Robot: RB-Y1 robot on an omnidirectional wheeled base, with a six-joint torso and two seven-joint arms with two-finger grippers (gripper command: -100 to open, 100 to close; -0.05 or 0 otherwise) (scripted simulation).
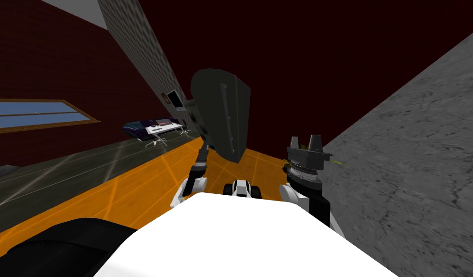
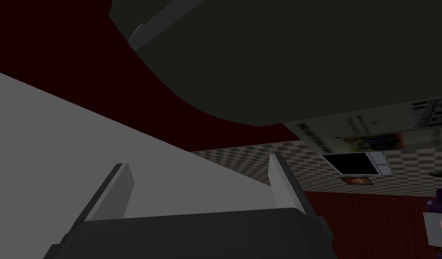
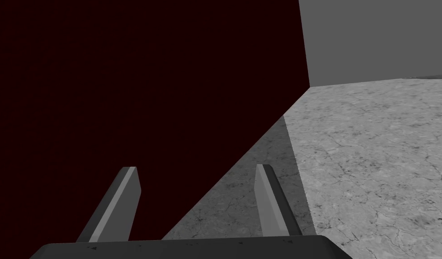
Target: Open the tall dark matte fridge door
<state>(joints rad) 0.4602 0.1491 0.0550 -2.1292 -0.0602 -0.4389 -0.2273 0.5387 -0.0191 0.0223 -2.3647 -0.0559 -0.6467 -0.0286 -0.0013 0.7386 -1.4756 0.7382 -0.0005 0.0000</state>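
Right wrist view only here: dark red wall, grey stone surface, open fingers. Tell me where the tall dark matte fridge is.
Observer: The tall dark matte fridge stands ahead, to the left of the right gripper.
Operator: Report the other arm.
Observer: The left gripper is close to the fridge's dark surface, fingers open and empty.
Operator: Find the handle.
Observer: A long grey bar handle runs along the fridge's front; the left gripper is not on it.

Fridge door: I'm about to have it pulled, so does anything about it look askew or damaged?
Nothing stands out. The dark fridge door looks intact, its handle straight; its lean matches the whole head view's slant. The open left end effector hovers near it.
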